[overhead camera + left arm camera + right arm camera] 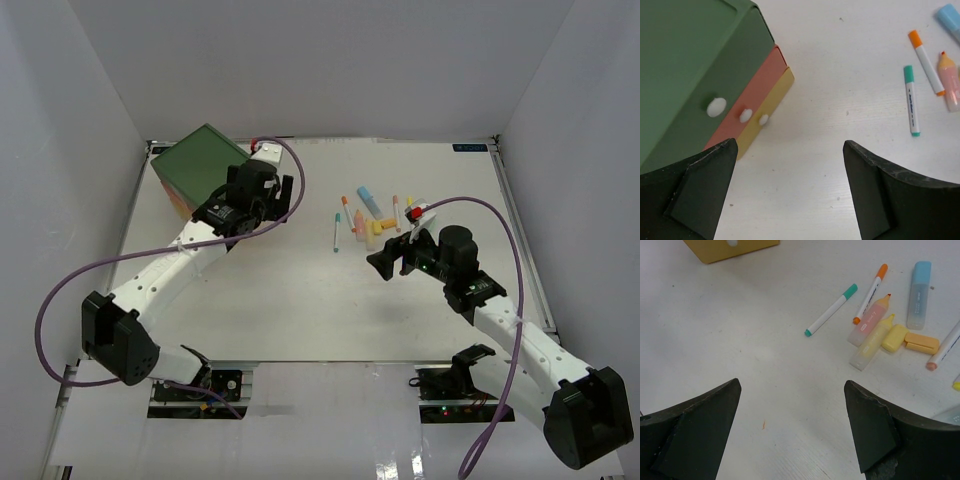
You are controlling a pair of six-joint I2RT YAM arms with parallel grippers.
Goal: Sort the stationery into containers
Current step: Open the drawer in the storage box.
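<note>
Near green-orange-yellow chest (690,75): left end effector (790,150) wide | right end effector (790,385) wide (empty) | pastel pens (875,330) scattered

From above I can barely see the chest's (203,160) drawers; my left arm (240,200) covers most of its front. The left wrist view crops the chest at top and left, and a blue marker (950,17) at the right edge. The right wrist view shows only a strip of the yellow drawer (730,247), and a white pen (946,346) runs off frame.
</note>
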